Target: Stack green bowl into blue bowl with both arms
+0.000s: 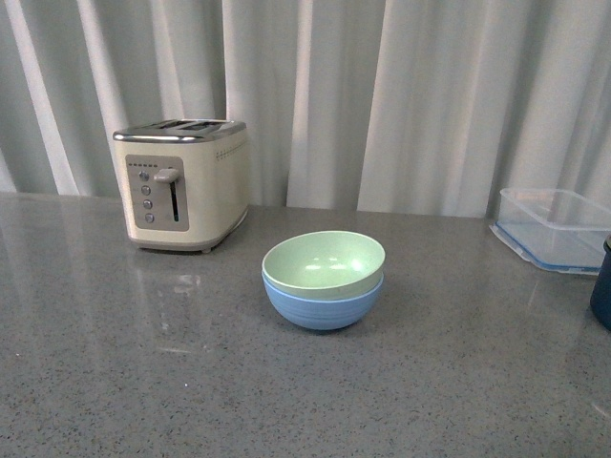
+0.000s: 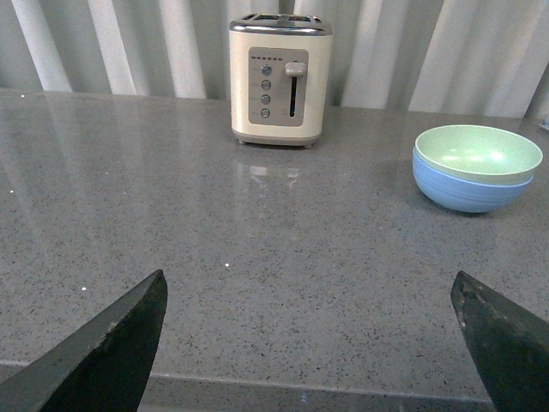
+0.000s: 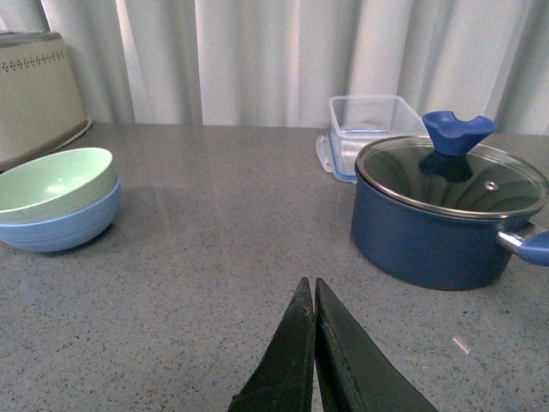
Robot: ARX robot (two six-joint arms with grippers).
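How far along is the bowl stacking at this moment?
Done: the green bowl sits nested inside the blue bowl on the counter, right of the toaster. In hand: nothing. The left claw is open and empty; the right claw is shut on nothing. Both are well back from the bowls. Left: nothing visible; the stack looks complete, though the green bowl sits slightly tilted.

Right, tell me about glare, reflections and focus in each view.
Front view: soft even light; the glossy grey speckled countertop mirrors the cream metal toaster; the pale mint-green plastic bowl shows small highlights. Left wrist view: the open left gripper has dark, soft-edged fingers. Right wrist view: the dark blue pot's glass lid reflects its knob; the shut right gripper looks slightly blurred.
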